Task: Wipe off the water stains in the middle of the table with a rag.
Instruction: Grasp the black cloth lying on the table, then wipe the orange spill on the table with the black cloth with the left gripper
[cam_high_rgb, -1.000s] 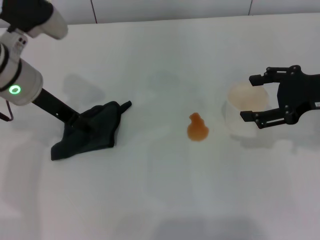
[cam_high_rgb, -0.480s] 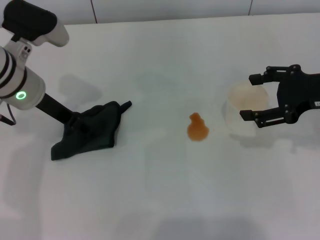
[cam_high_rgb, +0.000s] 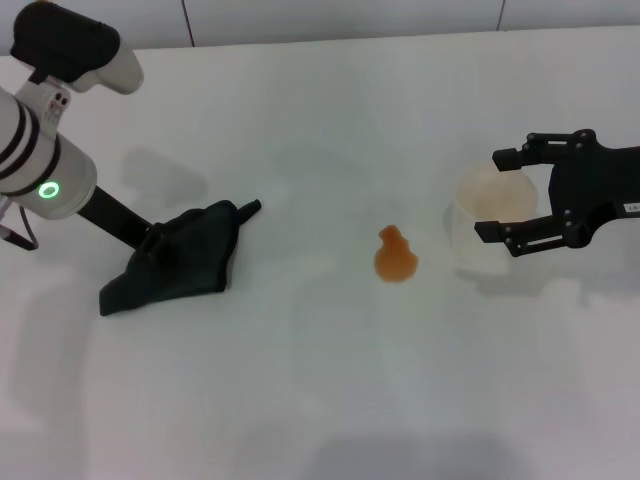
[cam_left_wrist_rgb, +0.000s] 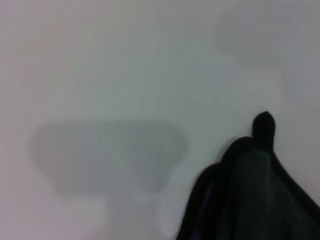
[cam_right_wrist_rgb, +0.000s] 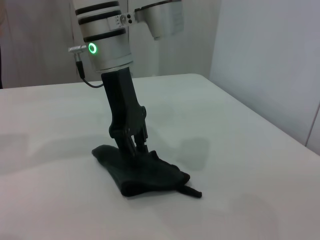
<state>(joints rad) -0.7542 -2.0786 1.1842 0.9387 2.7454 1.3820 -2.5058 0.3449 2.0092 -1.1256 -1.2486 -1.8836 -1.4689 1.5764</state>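
- Dark green-black soft cloth rag lies crumpled on the left part of the plain white smooth table, w/ one pointed corner sticking out toward the middle.
- My left claw is down on the rag, fingers half open, closing on the cloth; arm slants up & away to the left.
- Left wrist view: only the rag's dark folds and its tip against bare white table.
- Small orange translucent water stains blotch, blob w/ a smaller lobe on top, sits near the table's middle, well apart from the rag, nothing touching it.
- Pale translucent cup stands just right of the blotch.
- My right claw hangs at the cup, fingers spread, one each side of it; can't tell if they touch it.
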